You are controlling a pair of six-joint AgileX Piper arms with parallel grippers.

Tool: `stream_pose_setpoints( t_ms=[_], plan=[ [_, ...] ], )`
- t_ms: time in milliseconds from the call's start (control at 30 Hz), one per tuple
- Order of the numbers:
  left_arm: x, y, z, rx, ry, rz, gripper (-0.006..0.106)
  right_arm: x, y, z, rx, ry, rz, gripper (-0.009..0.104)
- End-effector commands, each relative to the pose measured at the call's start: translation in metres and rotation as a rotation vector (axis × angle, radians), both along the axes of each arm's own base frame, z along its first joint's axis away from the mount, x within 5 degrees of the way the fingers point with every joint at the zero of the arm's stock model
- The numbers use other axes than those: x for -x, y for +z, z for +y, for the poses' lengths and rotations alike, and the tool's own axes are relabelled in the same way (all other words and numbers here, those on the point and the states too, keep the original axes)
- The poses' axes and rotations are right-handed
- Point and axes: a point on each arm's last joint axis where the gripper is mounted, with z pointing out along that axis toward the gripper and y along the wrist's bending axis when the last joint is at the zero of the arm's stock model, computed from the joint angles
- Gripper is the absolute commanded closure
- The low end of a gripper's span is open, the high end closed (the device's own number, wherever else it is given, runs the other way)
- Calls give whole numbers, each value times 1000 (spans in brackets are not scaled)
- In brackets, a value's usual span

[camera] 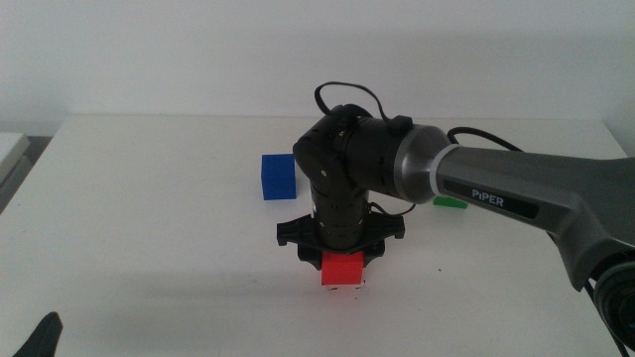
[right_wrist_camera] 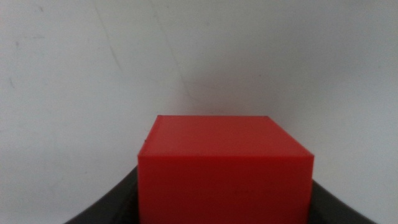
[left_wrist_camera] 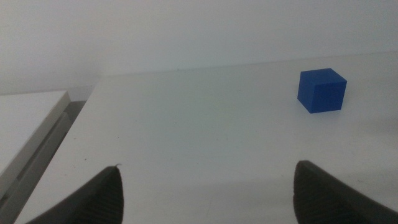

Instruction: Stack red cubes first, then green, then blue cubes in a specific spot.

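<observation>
Middle view: right claw (camera: 342, 266) clamped on red cube (camera: 342, 270), pointing straight down, touching worktop (camera: 149, 218); left claw (left_wrist_camera: 205, 190) apart, waiting.

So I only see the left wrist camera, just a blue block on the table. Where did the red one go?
Observer: The red cube is in the right gripper, low over the table's front middle, jaws shut on its sides.
Operator: Is there a green one too?
Observer: Yes, the green cube sits behind the right arm, mostly hidden, only an edge showing.
Operator: Is my blue block close to them?
Observer: The blue cube stands alone, just behind and left of that gripper, apart from it.
Operator: Where's my arm?
Observer: The left gripper waits at the table's near-left corner, jaws open.
</observation>
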Motion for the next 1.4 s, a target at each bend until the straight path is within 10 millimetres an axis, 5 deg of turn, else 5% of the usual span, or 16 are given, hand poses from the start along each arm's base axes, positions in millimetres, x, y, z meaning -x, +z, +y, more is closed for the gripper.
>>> stream_pose_setpoints(
  t_ms=[0, 867, 900, 1000, 1067, 1167, 1367],
  plan=[
    [0, 2, 0, 4, -1, -18, 7, -2, 2, 0, 9, 7, -22, 77],
    [0, 2, 0, 4, -1, -18, 7, -4, -17, -2, 68, -30, -1, 77],
    [0, 2, 0, 4, -1, -18, 7, -4, -16, -1, 65, -25, -4, 41],
    [0, 2, 0, 4, -1, -18, 7, -5, -15, -2, 71, -18, -20, 21],
    [0, 2, 0, 4, -1, -18, 7, -4, -3, -2, 48, -13, -44, 10],
    [0, 2, 0, 4, -1, -18, 7, 8, 46, -5, 10, 64, -107, 5],
    [0, 2, 0, 4, -1, -20, 7, 3, 134, -63, -30, 76, -263, 5]
  ],
)
